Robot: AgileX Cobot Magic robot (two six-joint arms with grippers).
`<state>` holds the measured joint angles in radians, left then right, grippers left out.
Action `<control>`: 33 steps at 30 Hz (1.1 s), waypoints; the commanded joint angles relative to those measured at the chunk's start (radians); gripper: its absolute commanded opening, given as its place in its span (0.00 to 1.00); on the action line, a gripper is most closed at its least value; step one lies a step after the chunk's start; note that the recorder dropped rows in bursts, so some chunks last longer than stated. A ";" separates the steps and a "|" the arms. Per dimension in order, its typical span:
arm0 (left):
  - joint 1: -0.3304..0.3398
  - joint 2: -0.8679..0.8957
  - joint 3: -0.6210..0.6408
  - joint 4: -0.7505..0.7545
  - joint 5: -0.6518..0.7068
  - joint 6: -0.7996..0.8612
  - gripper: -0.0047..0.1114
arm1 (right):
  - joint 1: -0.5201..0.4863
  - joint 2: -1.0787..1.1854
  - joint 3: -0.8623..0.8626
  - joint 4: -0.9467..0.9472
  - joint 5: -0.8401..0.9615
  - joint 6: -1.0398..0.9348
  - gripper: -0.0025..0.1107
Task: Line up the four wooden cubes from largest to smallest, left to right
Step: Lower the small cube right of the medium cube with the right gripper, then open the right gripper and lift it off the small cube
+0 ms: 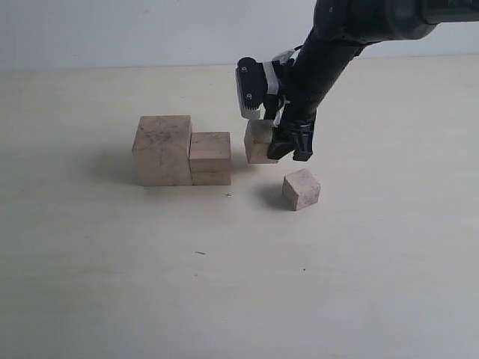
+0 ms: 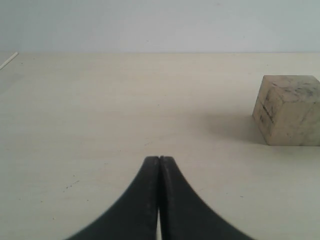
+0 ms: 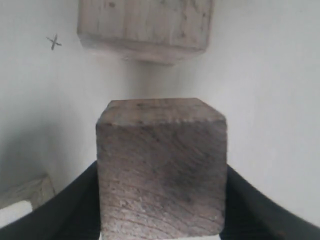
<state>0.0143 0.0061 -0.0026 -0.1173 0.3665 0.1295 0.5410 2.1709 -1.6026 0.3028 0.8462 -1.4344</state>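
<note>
right wrist view shows our right jaws clamped on the third biggest cube (image 3: 161, 170), one jaw on each side. going out from there in the exterior view, the second cube (image 1: 210, 157) is just beside it on the left, with a little gap. the biggest cube (image 1: 162, 149) touches that one. so we think the spot we want is just left of the jaws. the held cube is lifted off the tabletop (image 1: 112, 262). the smallest cube (image 1: 301, 188) sits near, in front and a bit right, turned a little. our left jaws are pressed together on nothing, well apart from the biggest cube. the right jaws are the near ones.
</note>
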 commanded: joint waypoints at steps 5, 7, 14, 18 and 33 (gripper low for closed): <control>-0.005 -0.006 0.003 0.002 -0.010 -0.005 0.04 | -0.007 0.024 -0.010 0.124 0.006 -0.034 0.02; -0.005 -0.006 0.003 0.002 -0.010 -0.005 0.04 | -0.007 0.034 -0.010 0.101 0.003 -0.009 0.02; -0.005 -0.006 0.003 0.002 -0.010 -0.005 0.04 | -0.007 0.049 -0.010 0.124 -0.005 -0.009 0.02; -0.005 -0.006 0.003 0.002 -0.010 -0.005 0.04 | -0.007 0.052 -0.010 0.138 -0.005 -0.009 0.07; -0.005 -0.006 0.003 0.002 -0.010 -0.005 0.04 | -0.007 0.053 -0.010 0.188 -0.007 0.006 0.68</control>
<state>0.0143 0.0061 -0.0026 -0.1173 0.3665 0.1295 0.5383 2.2187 -1.6063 0.4784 0.8413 -1.4386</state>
